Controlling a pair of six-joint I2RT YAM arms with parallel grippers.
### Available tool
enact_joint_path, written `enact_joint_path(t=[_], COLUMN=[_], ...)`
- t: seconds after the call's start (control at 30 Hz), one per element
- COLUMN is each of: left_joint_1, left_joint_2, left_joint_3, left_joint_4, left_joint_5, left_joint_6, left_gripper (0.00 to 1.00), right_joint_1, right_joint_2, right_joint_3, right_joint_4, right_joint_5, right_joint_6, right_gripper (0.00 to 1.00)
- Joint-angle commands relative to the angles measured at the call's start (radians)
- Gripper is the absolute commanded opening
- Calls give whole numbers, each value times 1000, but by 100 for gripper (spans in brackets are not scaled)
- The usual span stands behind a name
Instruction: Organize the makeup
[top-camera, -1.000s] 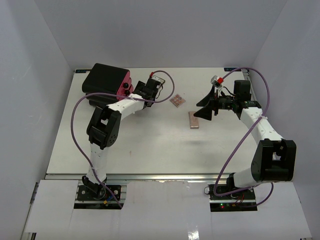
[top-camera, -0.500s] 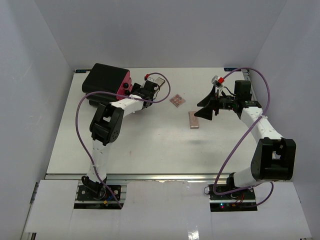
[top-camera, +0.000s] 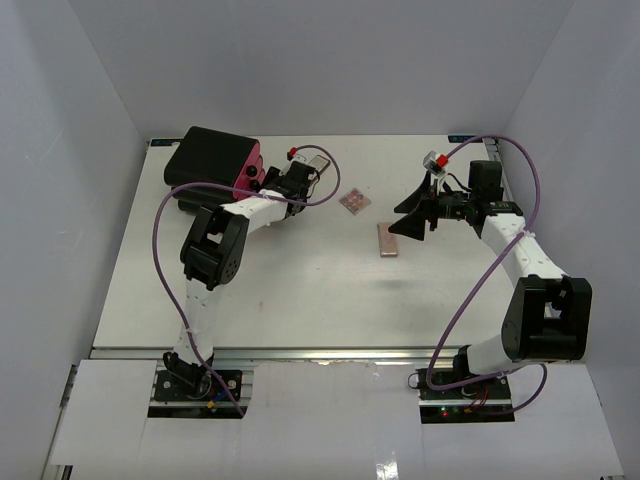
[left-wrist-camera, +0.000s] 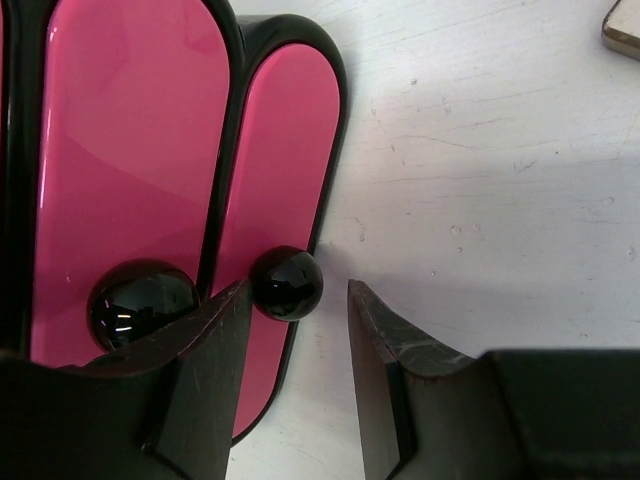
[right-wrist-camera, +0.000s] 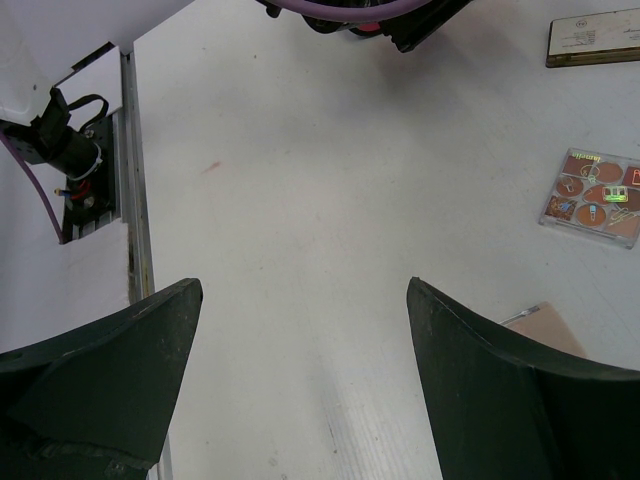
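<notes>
Left pincer (left-wrist-camera: 298, 300) brackets the small glossy black ball knob (left-wrist-camera: 286, 283) of a narrow pink drawer (left-wrist-camera: 285, 150) on the big black box (top-camera: 205, 158).
Its fingers stand partly spread, one touching the knob, the other apart; a larger black knob (left-wrist-camera: 140, 305) crowds just beside. On the scuffed white table (top-camera: 300, 290) lie a square clear-lidded palette (right-wrist-camera: 593, 196), a pink rectangular palette (top-camera: 387, 240) and a flat grey compact (right-wrist-camera: 595, 42); the right pincer (right-wrist-camera: 305, 288) hangs above, spread wide, holding nothing.
</notes>
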Motion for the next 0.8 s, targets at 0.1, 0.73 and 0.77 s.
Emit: enact_joint_path(t=[0.1,0.73,0.77], left_joint_1=[18,18,18], left_joint_2=[-8,32,29], left_joint_3=[5,-17,-18], left_joint_4=[-3,-2,-4], left_joint_5=[-23,-35,-32], left_joint_6=[-21,-20,-22], left_gripper=[58,28,24], right_joint_1=[-6,-8,-9], right_joint_2=[10,12,12], right_joint_3=[8,11,11], right_joint_4=[1,-5,-5], right_joint_5=[-30,-34,-34], right_joint_6=[-2,-4,-4], right_gripper=[89,89,89])
